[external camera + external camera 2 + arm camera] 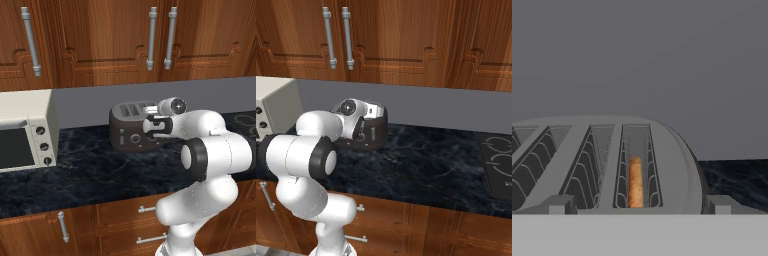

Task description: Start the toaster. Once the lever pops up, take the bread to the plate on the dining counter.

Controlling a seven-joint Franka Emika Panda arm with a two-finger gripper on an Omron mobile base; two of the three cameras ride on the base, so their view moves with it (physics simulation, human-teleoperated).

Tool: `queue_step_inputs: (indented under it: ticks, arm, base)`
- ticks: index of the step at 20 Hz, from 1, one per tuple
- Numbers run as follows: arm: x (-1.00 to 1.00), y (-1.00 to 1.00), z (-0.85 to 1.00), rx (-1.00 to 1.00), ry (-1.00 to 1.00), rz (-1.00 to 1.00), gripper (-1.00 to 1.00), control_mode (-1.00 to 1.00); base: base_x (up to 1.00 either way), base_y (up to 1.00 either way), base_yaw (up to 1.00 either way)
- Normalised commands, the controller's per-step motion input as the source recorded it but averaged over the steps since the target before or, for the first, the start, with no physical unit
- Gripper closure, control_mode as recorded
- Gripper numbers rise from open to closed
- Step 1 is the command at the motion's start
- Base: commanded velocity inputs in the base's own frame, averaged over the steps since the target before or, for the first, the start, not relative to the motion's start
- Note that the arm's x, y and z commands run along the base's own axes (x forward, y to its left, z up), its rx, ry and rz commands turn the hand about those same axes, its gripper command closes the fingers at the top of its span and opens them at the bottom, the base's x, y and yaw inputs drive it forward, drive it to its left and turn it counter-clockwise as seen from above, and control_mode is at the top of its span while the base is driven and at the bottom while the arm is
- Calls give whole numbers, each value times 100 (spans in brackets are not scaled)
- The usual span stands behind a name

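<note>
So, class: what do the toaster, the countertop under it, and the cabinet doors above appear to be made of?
The toaster: dark grey body, probably matte plastic or painted metal; its top looks like brushed grey metal with wire guides in the slots. The countertop: polished black stone, judging by the pale marble veining. The cabinet doors: reddish-brown wood with visible grain and metal bar handles.

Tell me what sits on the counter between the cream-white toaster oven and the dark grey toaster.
Nothing: in the left base view, bare black marbled counter separates the cream-white toaster oven from the dark grey rounded toaster.
</note>
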Motion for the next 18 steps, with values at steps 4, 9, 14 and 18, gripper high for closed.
queue_step_inputs:
  ticks: [4, 9, 14, 18]
  arm:
    - [0, 0, 0, 0, 0, 0, -100, -100]
    - [0, 0, 0, 0, 0, 0, -100, -100]
    - [0, 0, 0, 0, 0, 0, -100, -100]
    - [0, 0, 0, 0, 0, 0, -100, -100]
  base:
    - [0, 0, 0]
    - [0, 0, 0]
    - [0, 0, 0]
    - [0, 0, 0]
